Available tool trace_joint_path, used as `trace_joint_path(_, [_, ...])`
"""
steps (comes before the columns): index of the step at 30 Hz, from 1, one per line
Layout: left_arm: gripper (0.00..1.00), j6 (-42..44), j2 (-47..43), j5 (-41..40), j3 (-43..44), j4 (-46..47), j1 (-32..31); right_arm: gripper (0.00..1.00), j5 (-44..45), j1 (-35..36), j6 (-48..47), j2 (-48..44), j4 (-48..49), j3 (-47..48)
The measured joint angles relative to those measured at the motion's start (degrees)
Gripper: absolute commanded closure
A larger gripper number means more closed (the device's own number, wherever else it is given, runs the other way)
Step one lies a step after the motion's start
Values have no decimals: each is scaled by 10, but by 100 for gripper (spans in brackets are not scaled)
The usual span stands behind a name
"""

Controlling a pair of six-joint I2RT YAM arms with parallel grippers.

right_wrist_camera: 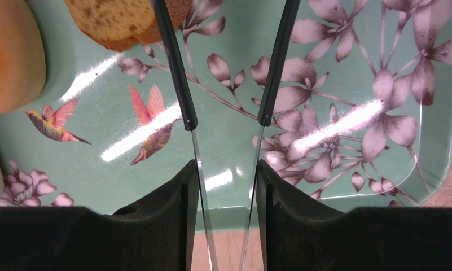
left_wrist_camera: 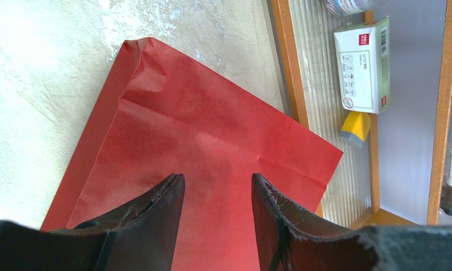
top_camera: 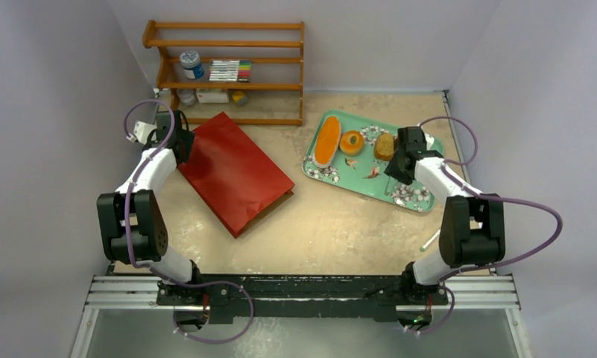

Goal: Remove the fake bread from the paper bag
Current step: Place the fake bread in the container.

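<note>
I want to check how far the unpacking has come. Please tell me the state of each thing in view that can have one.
paper bag: lying flat on the table, mouth facing the near side, inside hidden.
long loaf: out of the bag, on the tray.
round bun: on the tray, beside the loaf.
slice: on the tray, right of the bun.
left gripper: open, empty, over the bag.
right gripper: holding a pair of tongs, over the tray.

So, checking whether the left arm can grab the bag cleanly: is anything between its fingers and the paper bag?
Nothing visible. The left fingers stand open directly over the flat paper bag, at its far corner, with only bare red paper between them. Its mouth is at the opposite end.
</note>
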Motion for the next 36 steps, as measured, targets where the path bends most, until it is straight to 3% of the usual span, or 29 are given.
trace_joint_path(18, [53,-5,1,0,0,0,0,52,-36,-26,0,7,18,-24])
trace_joint_path(31, [53,-9,2,-1,0,2,0,53,-47,-26,-1,7,28,-37])
trace_joint_path(36, [53,-9,7,-1,0,2,0,58,-47,-26,-2,19,35,-37])
